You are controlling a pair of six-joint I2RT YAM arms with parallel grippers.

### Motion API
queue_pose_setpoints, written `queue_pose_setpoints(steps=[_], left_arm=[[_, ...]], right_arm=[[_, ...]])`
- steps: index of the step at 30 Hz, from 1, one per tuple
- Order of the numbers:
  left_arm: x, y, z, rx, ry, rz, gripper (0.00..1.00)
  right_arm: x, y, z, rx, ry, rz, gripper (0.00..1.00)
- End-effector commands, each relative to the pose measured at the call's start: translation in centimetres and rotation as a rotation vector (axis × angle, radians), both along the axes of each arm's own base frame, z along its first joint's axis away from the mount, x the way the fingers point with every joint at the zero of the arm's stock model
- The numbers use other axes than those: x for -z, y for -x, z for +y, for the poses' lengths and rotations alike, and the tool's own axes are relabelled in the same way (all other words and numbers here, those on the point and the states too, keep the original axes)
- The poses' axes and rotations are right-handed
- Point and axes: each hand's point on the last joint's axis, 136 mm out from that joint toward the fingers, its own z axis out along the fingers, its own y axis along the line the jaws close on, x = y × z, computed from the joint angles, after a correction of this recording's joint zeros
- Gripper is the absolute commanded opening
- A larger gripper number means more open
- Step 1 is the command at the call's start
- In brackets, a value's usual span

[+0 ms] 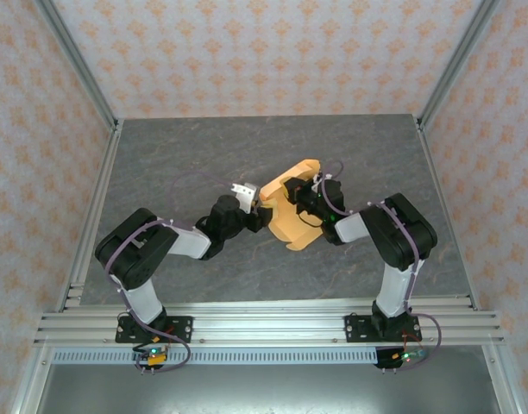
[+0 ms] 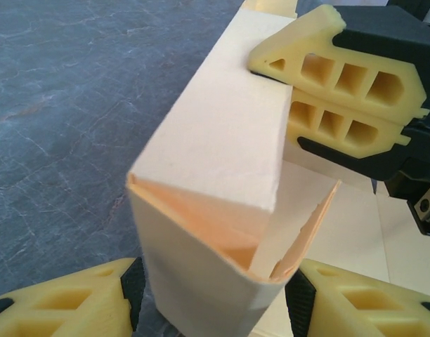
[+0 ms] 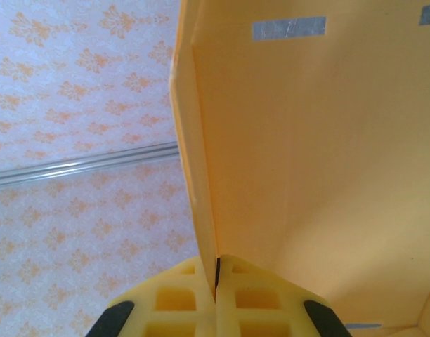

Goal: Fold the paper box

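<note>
two arms, one half-made carton: the paper box (image 1: 292, 226) sat tilted near the middle of the grey table (image 1: 195, 155), caught between my grippers, though whether any edge rested on the stone-patterned surface could not be made out. my right gripper (image 3: 216, 275) was pinched together on one thin upright wall of the box, the card running straight up out of the closed fingertips toward the patterned backdrop (image 3: 74, 91). that grip, i judged, served as the anchor, holding the wall square so the neighbouring side could be worked against it. seen from my left wrist, those same right fingers (image 2: 327, 77) lay on the wall's top edge just beside a folded corner, where an inner flap (image 2: 299, 232) stood loose and not yet tucked. my left gripper (image 2: 215, 309) straddled that corner from below, its fingers apart with the card between them; whether the pads were pressing the card or only flanking it, i could not tell. the placement suggested the corner was the step in hand, with the lid and remaining flaps to come.
</note>
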Motion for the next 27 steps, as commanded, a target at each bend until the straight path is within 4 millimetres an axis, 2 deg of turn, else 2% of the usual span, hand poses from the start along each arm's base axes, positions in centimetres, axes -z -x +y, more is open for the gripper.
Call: queue_pose_setpoints(steps=[1, 6, 8, 14, 18, 27], left_arm=[[-0.2, -0.8, -0.2, -0.065, -0.028, -0.028, 0.58], [0.1, -1.2, 0.2, -0.159, -0.008, -0.034, 0.54], [0.0, -1.5, 0.4, -0.194, -0.013, -0.042, 0.50], [0.3, -2.0, -0.9, -0.221, -0.048, -0.058, 0.35], [-0.3, -2.5, -0.9, -0.256, -0.033, -0.076, 0.29], [-0.4, -3.6, -1.4, -0.286, -0.015, -0.079, 0.25]], right_arm=[[0.8, 0.2, -0.8, 0.077, -0.024, 0.018, 0.04], [1.1, 0.8, -1.7, 0.164, -0.045, 0.030, 0.04], [1.0, 1.0, -1.8, 0.186, -0.055, 0.019, 0.04], [0.6, 1.8, -1.7, 0.229, -0.061, 0.002, 0.05], [0.9, 2.6, -1.4, 0.245, -0.040, 0.008, 0.05], [2.0, 4.1, -0.5, 0.249, -0.001, 0.038, 0.11]])
